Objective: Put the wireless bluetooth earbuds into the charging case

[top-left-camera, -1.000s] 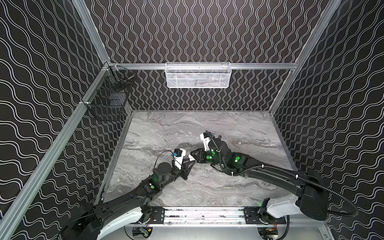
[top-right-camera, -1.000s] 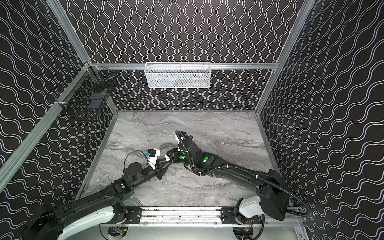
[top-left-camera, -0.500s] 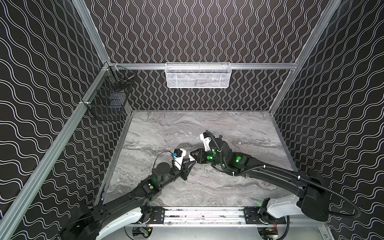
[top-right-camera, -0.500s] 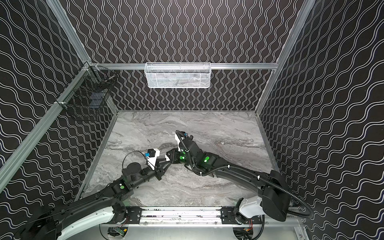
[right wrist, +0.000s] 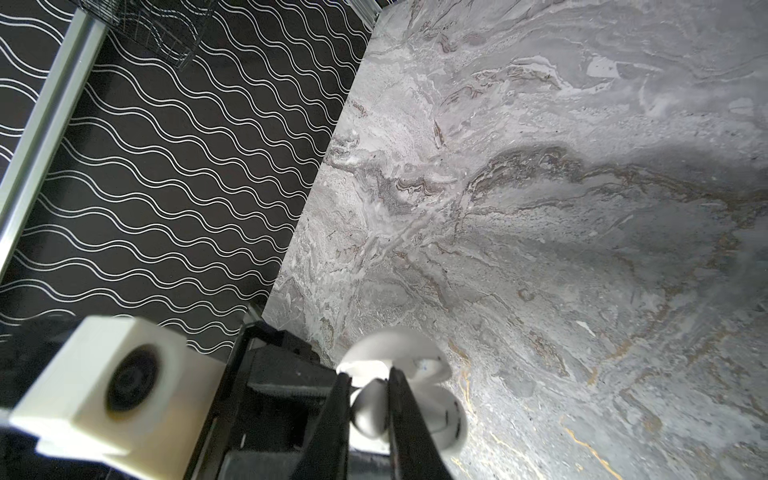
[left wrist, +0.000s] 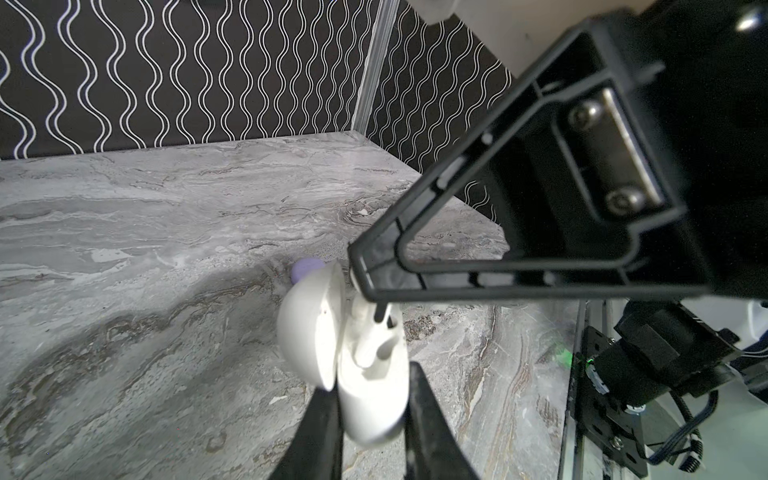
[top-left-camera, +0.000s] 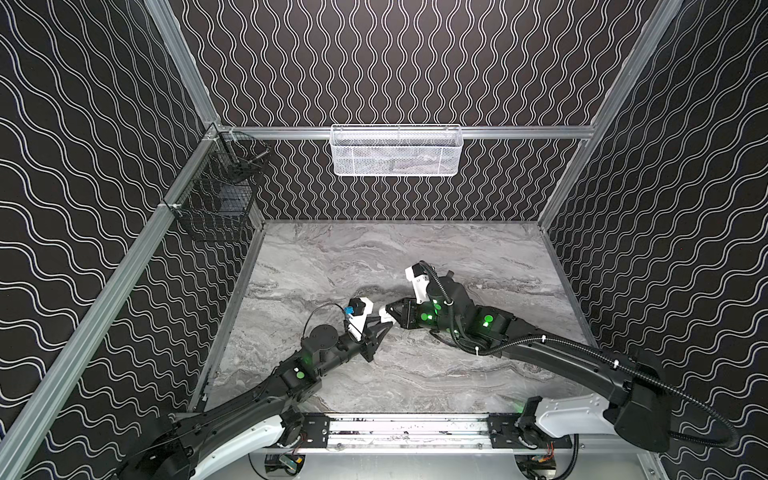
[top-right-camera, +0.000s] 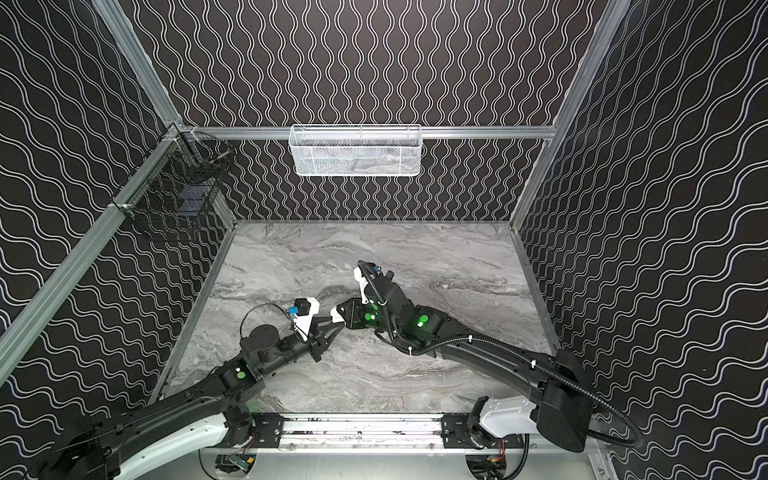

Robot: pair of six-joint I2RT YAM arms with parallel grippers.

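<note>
Earbud (right wrist: 368, 409) sits pinched in right gripper (right wrist: 368, 375), at open case (right wrist: 446, 415).

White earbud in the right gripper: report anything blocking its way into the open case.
Nothing visible blocks it. The white earbud, pinched by the right gripper, sits at the mouth of the charging case, held by the left gripper; its lid is swung clear.

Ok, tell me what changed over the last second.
The right arm shifted slightly to the right. The left gripper still holds the open white charging case, and the right gripper stays shut on a white earbud at the case's opening.
</note>
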